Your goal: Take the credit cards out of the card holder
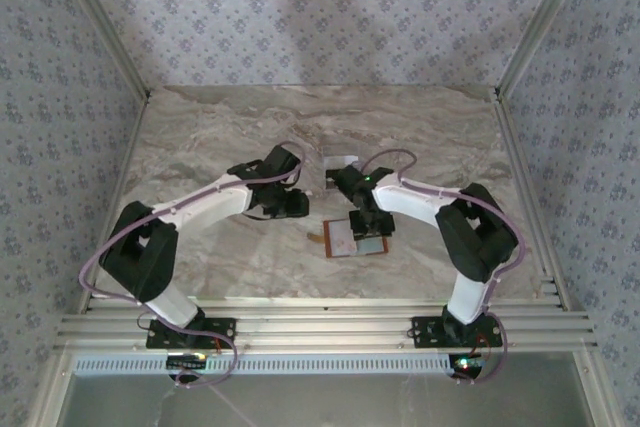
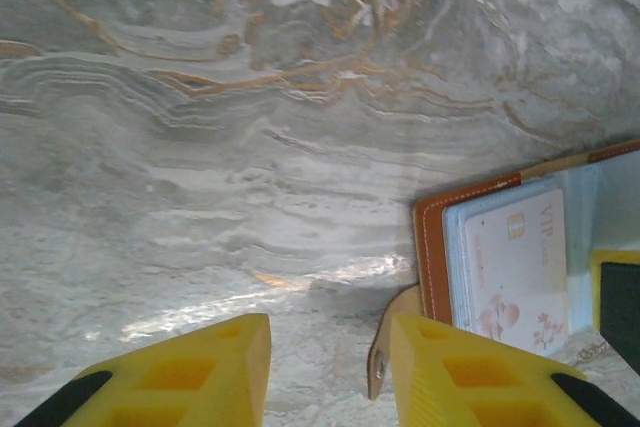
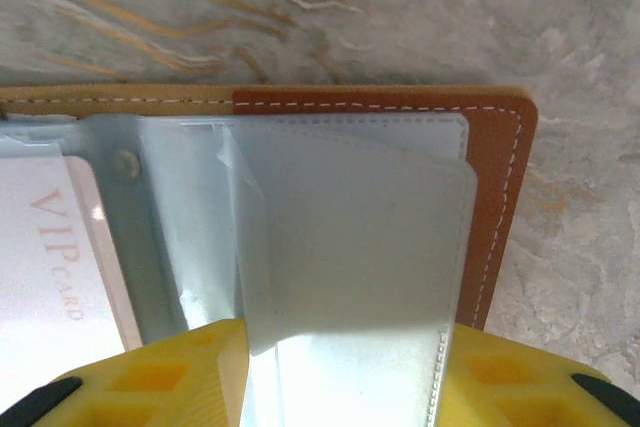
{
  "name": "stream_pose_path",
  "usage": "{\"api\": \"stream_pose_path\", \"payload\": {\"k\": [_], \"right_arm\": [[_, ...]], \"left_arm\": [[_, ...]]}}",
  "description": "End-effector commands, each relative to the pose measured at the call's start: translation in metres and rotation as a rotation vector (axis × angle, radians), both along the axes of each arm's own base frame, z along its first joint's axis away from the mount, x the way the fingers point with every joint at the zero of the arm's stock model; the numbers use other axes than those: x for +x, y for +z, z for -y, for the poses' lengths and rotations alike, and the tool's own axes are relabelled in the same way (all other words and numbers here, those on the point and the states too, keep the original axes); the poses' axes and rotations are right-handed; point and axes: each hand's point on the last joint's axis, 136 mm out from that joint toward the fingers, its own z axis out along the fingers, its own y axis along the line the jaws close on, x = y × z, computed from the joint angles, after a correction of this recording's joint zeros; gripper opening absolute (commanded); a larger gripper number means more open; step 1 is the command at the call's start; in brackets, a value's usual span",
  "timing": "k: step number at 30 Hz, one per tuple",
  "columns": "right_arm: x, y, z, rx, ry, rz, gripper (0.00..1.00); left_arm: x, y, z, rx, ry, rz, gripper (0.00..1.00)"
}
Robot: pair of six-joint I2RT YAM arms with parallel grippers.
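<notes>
One card is on show: a pale VIP card [image 2: 515,267] tucked in a clear pocket on the nine o'clock half of the open card holder [image 1: 357,237]. The holder lies flat on the marble table [image 1: 220,147], around five o'clock from its centre. Over the three o'clock half sits the right gripper [image 3: 342,377], jaws parted, a see-through sleeve [image 3: 350,247] running under them; contact, I cannot tell. At ten o'clock of the holder, the left gripper [image 2: 330,372] stands parted over marble, gripping nothing, the tan tab [image 2: 385,347] just beside one finger.
</notes>
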Motion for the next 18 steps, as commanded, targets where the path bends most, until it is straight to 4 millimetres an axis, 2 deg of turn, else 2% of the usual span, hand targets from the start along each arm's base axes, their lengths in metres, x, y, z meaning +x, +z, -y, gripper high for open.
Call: {"api": "stream_pose_path", "payload": {"k": [1,5,9,13,18], "right_arm": [[-0.001,0.006,-0.003,0.088,-0.004,0.004,0.48],[-0.002,0.011,-0.003,0.166,-0.001,0.011,0.55],[0.0,0.015,0.014,0.161,-0.026,0.027,0.59],[0.0,0.012,0.027,0.167,-0.056,0.025,0.6],[-0.002,0.001,0.017,0.286,-0.06,-0.021,0.57]], "left_arm": [[-0.001,0.004,0.014,0.005,-0.023,0.0,0.37],[-0.003,0.003,0.029,0.003,-0.046,-0.006,0.38],[-0.004,0.003,0.037,0.002,-0.057,-0.007,0.38],[-0.004,0.003,0.04,0.0,-0.056,-0.006,0.37],[-0.005,0.004,0.047,-0.016,-0.06,-0.011,0.37]]}}
